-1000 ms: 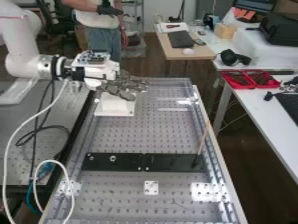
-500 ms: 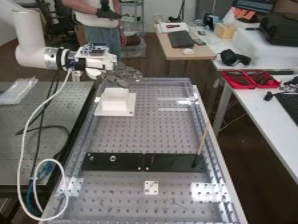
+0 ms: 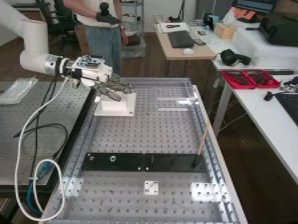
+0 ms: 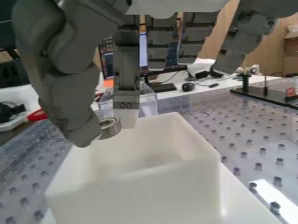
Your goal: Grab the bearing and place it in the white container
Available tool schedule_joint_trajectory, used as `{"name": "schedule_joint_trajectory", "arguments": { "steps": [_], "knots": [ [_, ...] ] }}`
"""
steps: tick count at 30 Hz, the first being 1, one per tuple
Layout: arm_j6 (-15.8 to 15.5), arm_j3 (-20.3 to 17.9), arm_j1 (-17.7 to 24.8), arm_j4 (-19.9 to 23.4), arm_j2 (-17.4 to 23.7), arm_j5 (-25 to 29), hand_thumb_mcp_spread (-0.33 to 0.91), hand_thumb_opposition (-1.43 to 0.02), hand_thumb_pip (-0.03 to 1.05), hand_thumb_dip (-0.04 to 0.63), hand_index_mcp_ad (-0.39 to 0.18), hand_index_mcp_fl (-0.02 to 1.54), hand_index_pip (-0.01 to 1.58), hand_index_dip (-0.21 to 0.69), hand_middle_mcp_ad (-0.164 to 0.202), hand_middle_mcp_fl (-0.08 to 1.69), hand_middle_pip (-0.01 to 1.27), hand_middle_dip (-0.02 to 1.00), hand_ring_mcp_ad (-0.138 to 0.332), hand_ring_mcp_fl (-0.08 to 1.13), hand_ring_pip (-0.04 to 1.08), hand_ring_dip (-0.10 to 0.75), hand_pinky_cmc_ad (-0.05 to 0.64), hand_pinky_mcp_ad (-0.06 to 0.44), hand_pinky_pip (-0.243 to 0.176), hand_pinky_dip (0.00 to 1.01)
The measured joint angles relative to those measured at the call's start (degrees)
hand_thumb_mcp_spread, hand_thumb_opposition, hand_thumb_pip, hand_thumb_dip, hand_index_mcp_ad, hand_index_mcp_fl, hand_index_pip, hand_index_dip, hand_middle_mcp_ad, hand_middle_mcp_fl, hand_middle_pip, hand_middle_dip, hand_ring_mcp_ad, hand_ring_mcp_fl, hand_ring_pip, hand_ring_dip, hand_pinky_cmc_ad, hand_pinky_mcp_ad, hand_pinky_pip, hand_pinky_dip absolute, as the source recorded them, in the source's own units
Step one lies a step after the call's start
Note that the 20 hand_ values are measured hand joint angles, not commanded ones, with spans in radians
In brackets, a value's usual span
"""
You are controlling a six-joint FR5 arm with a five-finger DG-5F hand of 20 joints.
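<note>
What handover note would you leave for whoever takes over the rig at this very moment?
Robot hand: shut on the bearing, pinched between thumb and a finger, up by the white container.
Container: upright on the perforated bench, top open. The bearing appears near its rim; I can't tell if it is fully over the opening.
Done: bearing grabbed.
Left: line it up with the opening, let go, check that it lands inside, back the hand away.
</note>
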Motion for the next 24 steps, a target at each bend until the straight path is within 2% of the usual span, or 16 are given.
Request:
{"name": "schedule_joint_trajectory", "arguments": {
  "steps": [9, 14, 16, 18, 19, 22, 24],
  "knots": [
    [0.7, -0.1, -0.2, 0.9, -0.9, 1.0, 0.41, -0.8, 0.58, 0.267, -0.07, 0.27, 1.46, 0.138, 0.021, 0.04, 0.13, 0.21, 0.075, 0.01, 0.09, 0.098, 0.33, 0.234, 0.003, 0.18],
    [1.4, 0.9, -1.0, -1.6, -1.4, -0.4, 0.41, -0.8, 0.58, 0.271, -0.073, 0.22, 1.45, 0.147, 0.021, 0.04, 0.13, 0.21, 0.075, 0.01, 0.09, 0.098, 0.33, 0.234, 0.003, 0.18],
    [1.5, 1.4, -1.9, -3.0, -1.4, -1.6, 0.42, -0.8, 0.58, 0.271, -0.082, 0.09, 1.3, 0.133, 0.021, 0.04, 0.13, 0.21, 0.075, 0.01, 0.1, 0.098, 0.33, 0.23, 0.003, 0.18],
    [1.3, 1.7, -2.5, -3.9, -1.2, -2.5, 0.38, -0.81, 0.58, 0.267, -0.084, 0.04, 1.18, 0.124, 0.021, 0.02, 0.13, 0.21, 0.075, 0.01, 0.09, 0.098, 0.33, 0.234, 0.0, 0.2],
    [1.2, 1.9, -3.0, -4.4, -1.0, -3.0, 0.37, -0.8, 0.58, 0.267, -0.084, 0.01, 1.07, 0.115, 0.021, 0.0, 0.13, 0.21, 0.072, 0.01, 0.1, 0.098, 0.33, 0.234, 0.0, 0.19],
    [0.8, 2.3, -4.3, -5.5, -0.4, -4.5, 0.34, -0.79, 0.58, 0.251, -0.082, 0.0, 0.85, 0.106, 0.021, 0.0, 0.13, 0.21, 0.077, 0.01, 0.09, 0.098, 0.333, 0.229, -0.01, 0.23],
    [0.3, 2.6, -5.3, -6.0, 0.1, -5.4, 0.32, -0.77, 0.63, 0.251, -0.082, 0.0, 0.75, 0.11, 0.021, 0.0, 0.13, 0.21, 0.075, 0.01, 0.09, 0.098, 0.333, 0.25, -0.031, 0.25]
  ]
}}
